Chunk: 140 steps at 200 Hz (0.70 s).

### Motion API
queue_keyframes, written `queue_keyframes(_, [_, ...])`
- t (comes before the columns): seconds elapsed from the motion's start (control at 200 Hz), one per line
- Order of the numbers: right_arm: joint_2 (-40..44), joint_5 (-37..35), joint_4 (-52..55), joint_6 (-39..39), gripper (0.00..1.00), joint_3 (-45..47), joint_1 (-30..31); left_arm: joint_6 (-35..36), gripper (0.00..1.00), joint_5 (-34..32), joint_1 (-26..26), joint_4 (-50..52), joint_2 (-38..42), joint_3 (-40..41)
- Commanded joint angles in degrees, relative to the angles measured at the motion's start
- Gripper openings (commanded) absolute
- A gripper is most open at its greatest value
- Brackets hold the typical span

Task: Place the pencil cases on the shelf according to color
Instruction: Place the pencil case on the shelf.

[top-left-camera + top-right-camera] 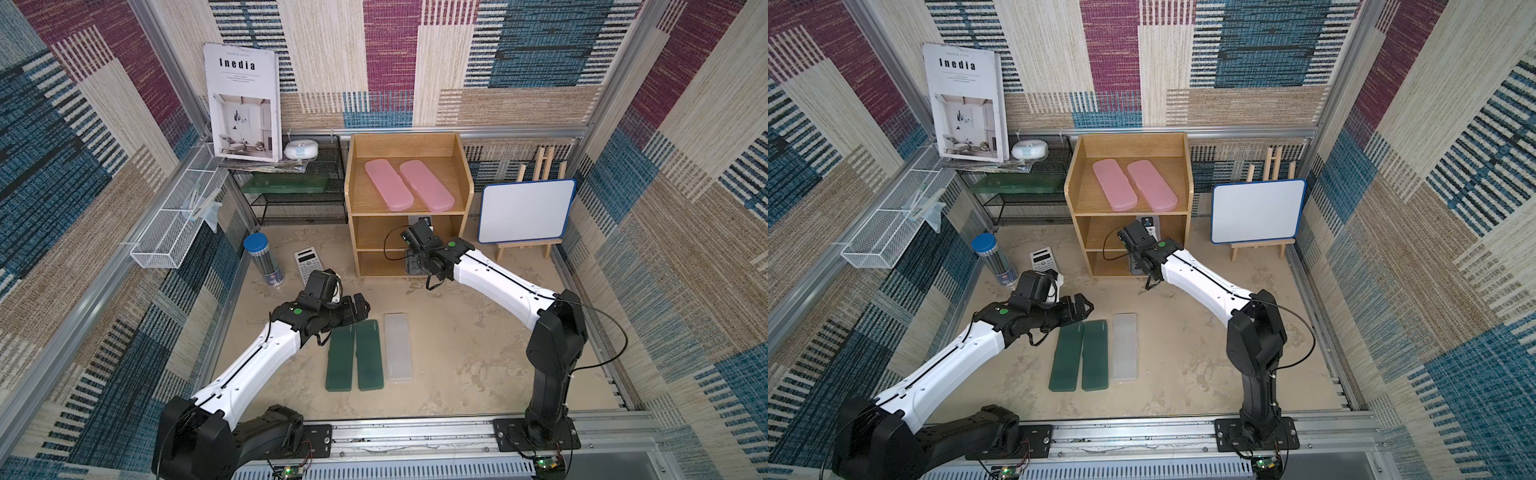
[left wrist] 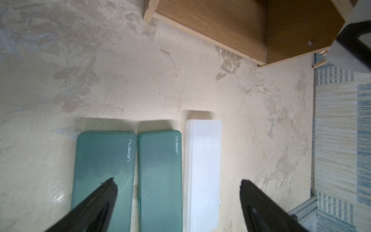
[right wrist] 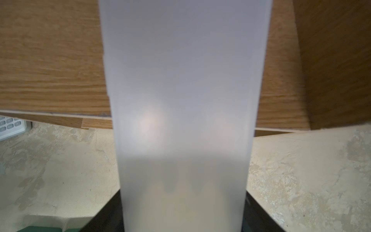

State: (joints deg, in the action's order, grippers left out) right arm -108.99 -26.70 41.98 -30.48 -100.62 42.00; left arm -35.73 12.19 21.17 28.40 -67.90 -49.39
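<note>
Shelf: the shelf [image 1: 465,183] is standing at 12 o'clock on the counter [image 1: 478,353].
Top tier: a pink pencil case [image 1: 388,185] and a second pink pencil case [image 1: 426,185] are lying side by side.
Counter row: a green pencil case [image 1: 340,359] and a second green pencil case [image 1: 369,355] are lying touching at 6 o'clock from the shelf. A frosted pencil case [image 1: 398,347] is lying just beside them at 3 o'clock.
Left hand: the left hand [image 2: 177,179] is hovering above this row with its jaws spread wide, holding nothing.
Right hand: the right hand [image 3: 183,192] is flanking another frosted case [image 3: 184,100], which is reaching into the middle tier. Whether the jaws are pressing it cannot be told.
Calculator: the calculator [image 1: 306,259] is lying at 9 o'clock from the shelf base.
</note>
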Motion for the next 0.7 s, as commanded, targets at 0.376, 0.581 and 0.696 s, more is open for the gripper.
queue_keyframes(0.376, [0.76,0.03,4.08,-1.24,0.91,-4.26,-0.01,1.55,1.0,1.57,-0.07,0.16,-0.65,-1.32])
queue_keyframes(0.581, [5.34,4.87,4.61,-0.72,0.89,-1.72,0.01,1.8,0.99,1.43,-0.07,0.78,-0.4,-1.93])
queue_keyframes(0.696, [8.32,7.74,4.48,-0.92,0.85,1.28,0.18,1.77,0.99,1.44,-0.07,1.03,-0.22,-1.96])
